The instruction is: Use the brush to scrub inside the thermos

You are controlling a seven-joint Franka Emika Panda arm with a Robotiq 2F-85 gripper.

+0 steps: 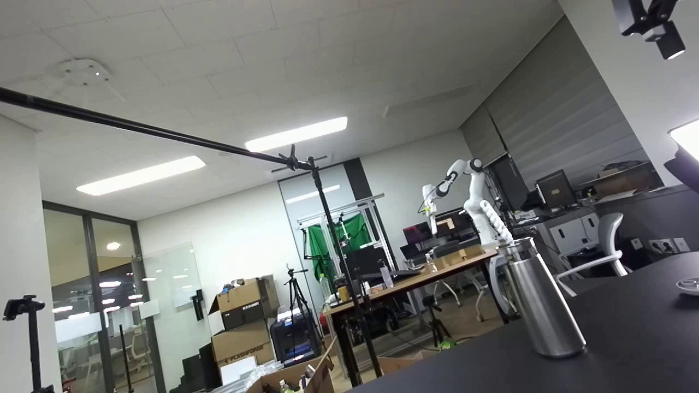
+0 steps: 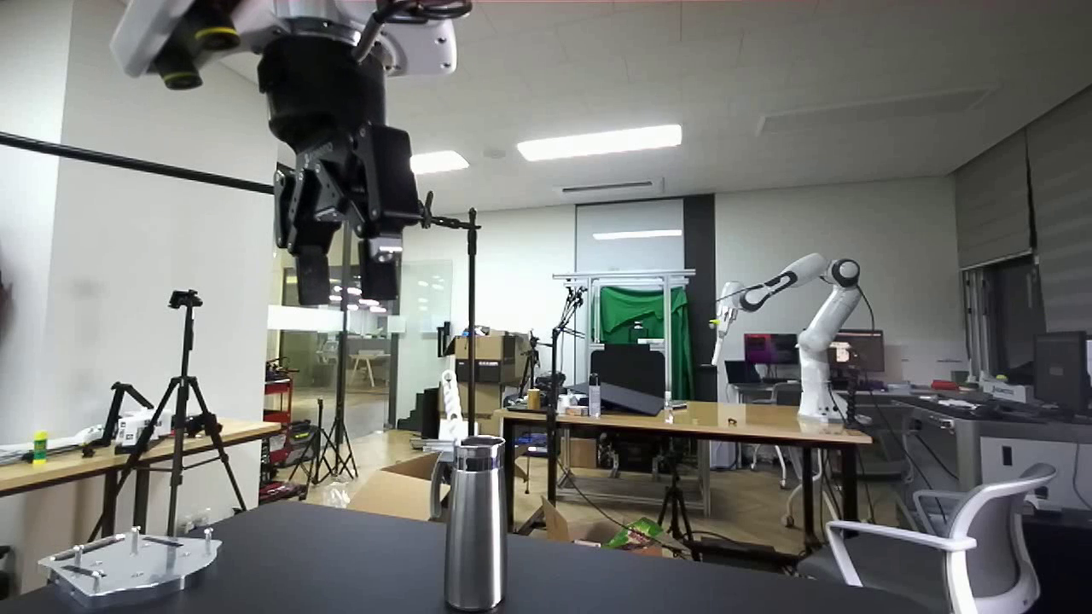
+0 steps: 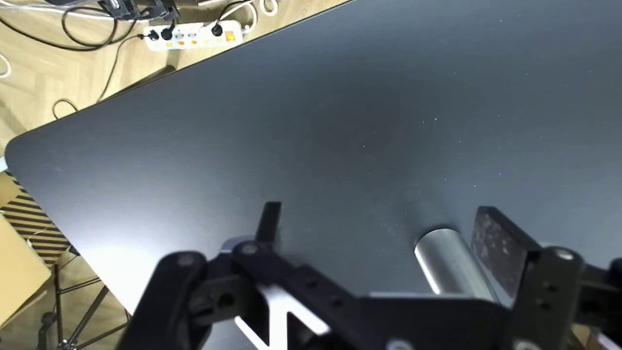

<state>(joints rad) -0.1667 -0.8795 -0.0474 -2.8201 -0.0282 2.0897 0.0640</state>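
Observation:
The thermos is a steel cylinder standing upright on the black table in both exterior views [image 1: 546, 311] [image 2: 476, 529]. A white ridged handle, apparently the brush, sticks up at the thermos mouth in both exterior views [image 1: 496, 221] [image 2: 451, 402]; its lower end is hidden. My gripper [image 2: 345, 273] is open and empty, above and to the left of the thermos in that exterior view. In the wrist view, the fingers [image 3: 384, 233] are wide apart. The lower thermos body [image 3: 449, 262] shows near the right finger; its top and the brush are hidden there.
A clear plate with short posts [image 2: 128, 567] lies on the black table [image 2: 341, 546] at the left. A chair [image 2: 955, 546] stands beyond the table at the right. In the wrist view, a power strip [image 3: 194, 36] lies on the floor past the table edge.

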